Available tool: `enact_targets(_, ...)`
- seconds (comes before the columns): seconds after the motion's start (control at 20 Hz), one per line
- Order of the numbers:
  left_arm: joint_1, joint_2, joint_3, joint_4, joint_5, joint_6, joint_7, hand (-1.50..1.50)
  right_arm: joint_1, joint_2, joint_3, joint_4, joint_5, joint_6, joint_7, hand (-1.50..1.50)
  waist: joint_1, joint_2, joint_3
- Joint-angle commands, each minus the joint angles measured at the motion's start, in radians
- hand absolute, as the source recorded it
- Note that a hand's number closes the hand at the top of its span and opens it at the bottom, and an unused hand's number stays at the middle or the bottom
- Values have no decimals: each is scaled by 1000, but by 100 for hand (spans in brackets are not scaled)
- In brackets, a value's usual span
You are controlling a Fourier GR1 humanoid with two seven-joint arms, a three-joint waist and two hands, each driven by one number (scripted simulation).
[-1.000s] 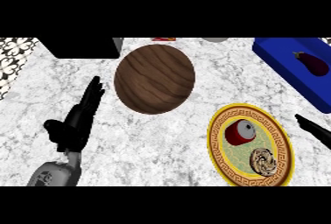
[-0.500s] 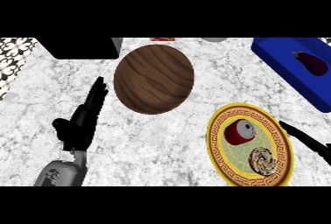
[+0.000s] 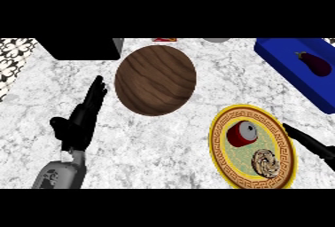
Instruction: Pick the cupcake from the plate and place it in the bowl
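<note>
Since a second earlier, the right hand (image 3: 313,145) had slid further in from the right edge, its straight dark fingers now touching or just over the rim of the yellow plate (image 3: 223,153). A red soda can, lying on its side, sat on the plate's far half, just ahead and left of those fingertips; the round patterned cupcake (image 3: 266,162) lay beside it, nearer the hand. To do the reach well, the hand probably needed to come over the rim, spread around the cupcake and avoid nudging the can. Nothing was held: fingers extended, unclenched. The wooden bowl (image 3: 156,80) lay well beyond, up-left. The left hand (image 3: 79,119) rested open beside the bowl.
</note>
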Motion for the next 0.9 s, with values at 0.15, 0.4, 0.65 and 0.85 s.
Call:
enact_targets(0.15, 11, -33, 7, 80, -34, -30, -88, 0, -25, 63, -61, 58, -13, 98, -11, -150, 0, 1, 0)
enact_targets(0.4, -1, -16, 45, 0, -25, -51, 4, 0, 57, 139, -62, 0, 30, 114, 20, -150, -1, 0, 0)
enact_targets(0.65, 20, -38, 45, 13, -52, -50, -37, 0, -18, 171, -76, 158, 93, 148, -55, -150, 1, 0, 0)
enact_targets(0.85, 52, -64, 26, 15, -57, -56, -51, 0, -10, 224, -41, 214, 206, 86, -146, -150, 2, 1, 0)
